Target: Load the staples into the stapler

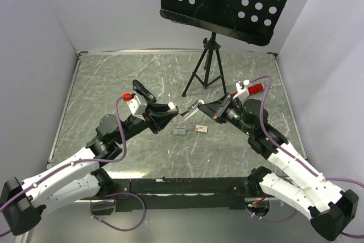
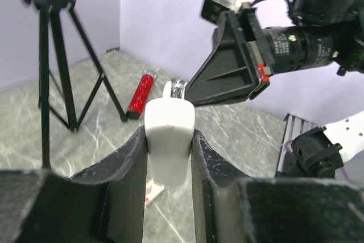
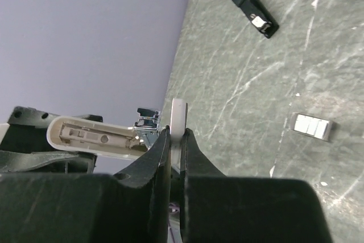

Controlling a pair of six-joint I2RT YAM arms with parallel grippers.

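The white stapler hangs above the table between both arms. My left gripper is shut on its rounded white body. In the right wrist view the stapler lies hinged open, showing its magazine channel and metal front end. My right gripper is shut on a thin flat white part of it. In the left wrist view the right gripper meets the stapler's far end. The staples, a small grey strip, lie on the table below, held by nothing.
A small tan-and-white box lies right of the staples. A black tripod carrying a dotted board stands at the back. A red cylinder lies beyond the right gripper. A black clip-like object rests on the table.
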